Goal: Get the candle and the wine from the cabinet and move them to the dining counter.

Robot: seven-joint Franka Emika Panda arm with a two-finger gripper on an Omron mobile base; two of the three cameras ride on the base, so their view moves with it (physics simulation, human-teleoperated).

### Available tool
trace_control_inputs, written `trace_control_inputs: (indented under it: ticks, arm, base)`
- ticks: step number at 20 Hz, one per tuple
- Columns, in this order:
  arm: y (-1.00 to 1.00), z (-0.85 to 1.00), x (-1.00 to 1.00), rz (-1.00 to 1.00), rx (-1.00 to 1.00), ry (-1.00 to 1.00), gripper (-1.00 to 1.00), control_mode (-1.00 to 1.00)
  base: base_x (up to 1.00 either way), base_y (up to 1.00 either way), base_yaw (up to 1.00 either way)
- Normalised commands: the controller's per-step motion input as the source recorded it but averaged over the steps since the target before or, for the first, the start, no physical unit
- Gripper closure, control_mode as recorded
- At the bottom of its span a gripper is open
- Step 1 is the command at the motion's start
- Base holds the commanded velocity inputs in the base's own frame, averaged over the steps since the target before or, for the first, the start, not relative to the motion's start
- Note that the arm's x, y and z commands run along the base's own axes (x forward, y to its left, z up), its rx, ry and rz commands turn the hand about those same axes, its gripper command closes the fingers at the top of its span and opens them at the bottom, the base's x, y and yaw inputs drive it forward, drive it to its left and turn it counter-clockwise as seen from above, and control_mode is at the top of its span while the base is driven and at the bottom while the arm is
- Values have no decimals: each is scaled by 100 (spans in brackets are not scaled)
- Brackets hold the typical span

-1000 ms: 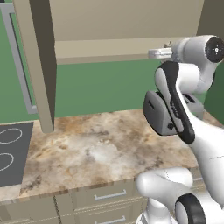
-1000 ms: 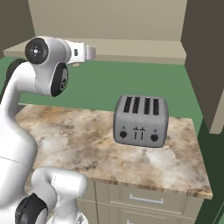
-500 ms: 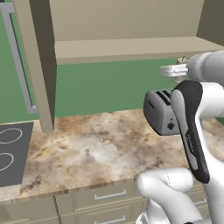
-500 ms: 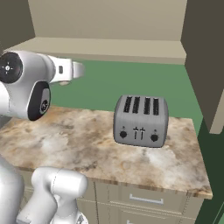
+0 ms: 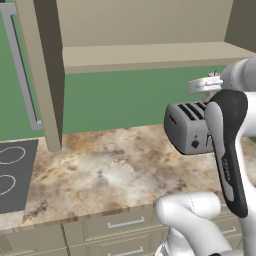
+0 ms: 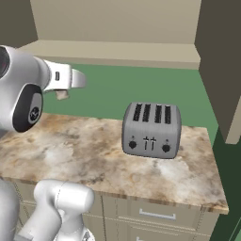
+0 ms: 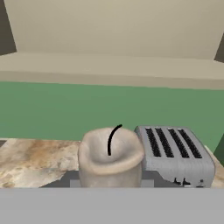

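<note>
The candle (image 7: 110, 154), a pale stubby cylinder with a black curved wick, sits upright between my dark fingertips (image 7: 72, 180). My gripper (image 7: 109, 183) is shut on it. In the right base view the candle (image 6: 61, 94) hangs under my hand, above the left part of the marbled worktop. The cabinet (image 5: 150, 55) stands open above, and its beige shelf (image 7: 109, 65) shows bare. The wine and the dining counter are out of view.
A silver four-slot toaster (image 6: 151, 129) stands on the marbled worktop (image 5: 110, 170), to the right of the held candle. A black cooktop (image 5: 12, 175) lies at the worktop's left end. Beige drawers (image 6: 155, 214) run below, and an open cabinet door (image 5: 47, 75) hangs at the left.
My hand has come down and back from the cabinet shelf with the candle in it, and now hangs over the worktop beside the toaster.
</note>
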Motion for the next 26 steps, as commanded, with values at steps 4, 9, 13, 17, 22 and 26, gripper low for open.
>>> trace_control_inputs:
  ticks: [4, 9, 13, 17, 22, 26]
  arm:
    - [3, 0, -5, 0, 0, 15, 100, -100]
    - [2, -7, -6, 0, 0, 6, 100, -100]
    - [4, -13, -20, 0, 0, 0, 100, -100]
    - [2, -3, -16, 0, 0, 0, 100, -100]
    - [0, -13, -25, 0, 0, 0, 100, -100]
    - [0, -2, -6, 0, 0, 0, 100, 100]
  base:
    - [0, 0, 0]
    - [0, 0, 0]
    - [0, 0, 0]
    - [0, 0, 0]
    - [0, 0, 0]
    - [-24, 0, 0]
